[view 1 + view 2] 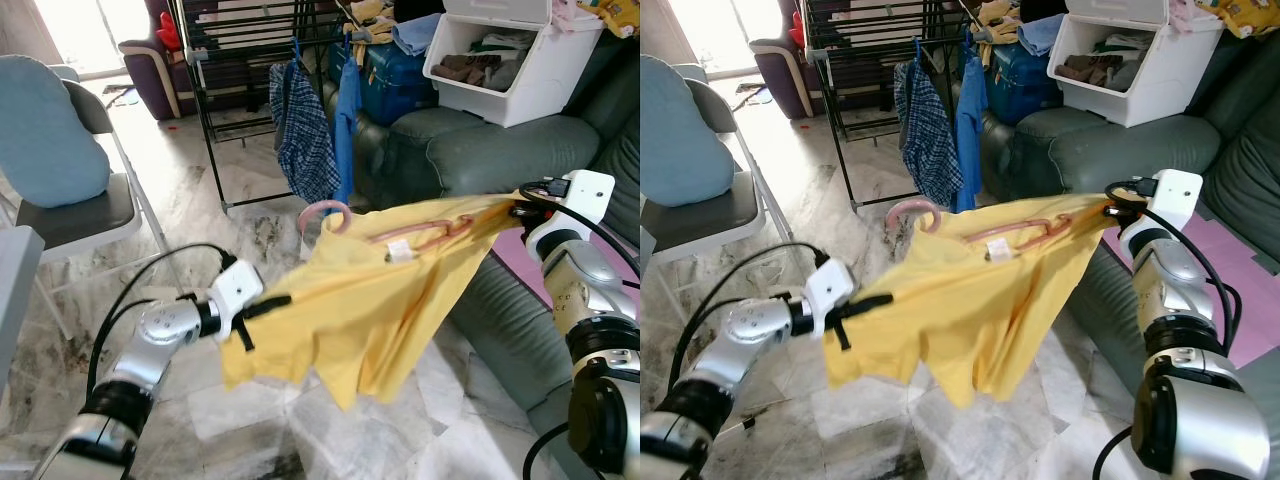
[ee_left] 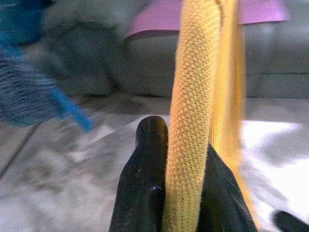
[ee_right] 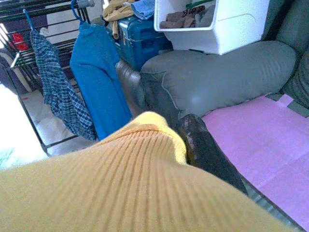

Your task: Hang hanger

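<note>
Right now: the yellow shirt (image 1: 370, 300) is stretched in mid-air between the two arms, with the pink hanger (image 1: 420, 232) threaded through its neck.
Left claw (image 1: 283, 299): closed on a fold of the shirt's left edge; in the left wrist view the knit fabric runs up between the black fingers (image 2: 145, 193), pinched tight.
Right claw (image 1: 515, 208): held out at the shirt's far shoulder, over the green sofa (image 1: 480, 150). In the right wrist view one black finger (image 3: 207, 150) lies against the cloth, which covers the rest, so it seems to be gripping cloth and hanger end together, though I cannot tell for sure.
Hanger: its hook (image 1: 325, 213) sticks out of the collar toward the drying rack (image 1: 250, 60), well apart from any rail; its body lies near-flat inside the shirt.
Rack: already carries a checked shirt (image 1: 300, 140) and a blue garment (image 1: 347, 120), both near the corner closest to the robot.
Stage: carry and aim, with the hook not yet on a bar.
Risk, slip: the hanger is only lodged in the neck, so tilting could slide it out.
Risk, snag: the hook could catch the hung clothes instead of a rail.
Risk, pull: the left claw's tension may twist the hook away from the bar unless it lets go in time.
Risk, drag: the loose hem hangs low over the floor (image 1: 240, 400).
</note>
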You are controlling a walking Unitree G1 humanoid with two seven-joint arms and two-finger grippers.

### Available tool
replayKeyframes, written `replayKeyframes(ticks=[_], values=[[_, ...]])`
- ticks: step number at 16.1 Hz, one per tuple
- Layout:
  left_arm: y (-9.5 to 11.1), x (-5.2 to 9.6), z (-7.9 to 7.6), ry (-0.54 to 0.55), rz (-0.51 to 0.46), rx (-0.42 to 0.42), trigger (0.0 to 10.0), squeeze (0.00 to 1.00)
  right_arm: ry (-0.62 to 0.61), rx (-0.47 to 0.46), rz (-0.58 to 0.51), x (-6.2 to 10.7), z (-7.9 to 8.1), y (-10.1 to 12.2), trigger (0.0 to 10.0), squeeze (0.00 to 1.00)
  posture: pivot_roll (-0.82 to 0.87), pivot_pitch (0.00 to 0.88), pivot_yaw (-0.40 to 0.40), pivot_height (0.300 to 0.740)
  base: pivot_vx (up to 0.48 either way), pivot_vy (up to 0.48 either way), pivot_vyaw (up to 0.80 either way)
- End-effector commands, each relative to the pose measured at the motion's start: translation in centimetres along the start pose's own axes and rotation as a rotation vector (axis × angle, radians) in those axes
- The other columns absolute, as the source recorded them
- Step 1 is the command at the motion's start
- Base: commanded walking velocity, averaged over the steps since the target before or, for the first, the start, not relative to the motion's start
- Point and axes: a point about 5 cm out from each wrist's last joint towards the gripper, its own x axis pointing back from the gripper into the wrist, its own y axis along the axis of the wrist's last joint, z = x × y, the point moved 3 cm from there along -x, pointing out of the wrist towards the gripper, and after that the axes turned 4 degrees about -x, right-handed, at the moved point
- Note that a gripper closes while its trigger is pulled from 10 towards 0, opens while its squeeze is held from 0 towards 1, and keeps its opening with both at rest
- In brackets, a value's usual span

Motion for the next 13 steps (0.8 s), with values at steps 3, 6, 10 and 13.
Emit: replayKeyframes(ticks=[3,6,10,13], values=[[-1.5,0.7,2.3,0.252,0.058,0.061,0.0,0.0,0.023,0.053,-0.065,-0.1,0.3,1.7,0.0,0.0,-0.16,0.0,0.005,0.74,0.0,0.0,0.0],[-2.2,0.0,2.0,0.308,0.099,0.087,0.0,0.0,0.062,0.055,-0.053,-0.2,1.5,1.1,0.0,0.0,-0.16,0.0,0.006,0.74,0.0,0.0,0.0],[-1.4,-2.3,0.2,0.315,0.065,0.12,0.0,0.0,0.156,0.052,-0.038,-0.3,5.1,-0.4,0.0,0.0,-0.16,0.0,0.008,0.74,0.0,0.0,0.0],[0.2,-4.4,0.1,0.407,0.036,0.221,0.0,0.0,0.301,0.099,-0.022,0.3,9.2,-2.0,0.0,0.0,-0.15,0.0,0.005,0.74,0.0,0.0,0.0]])
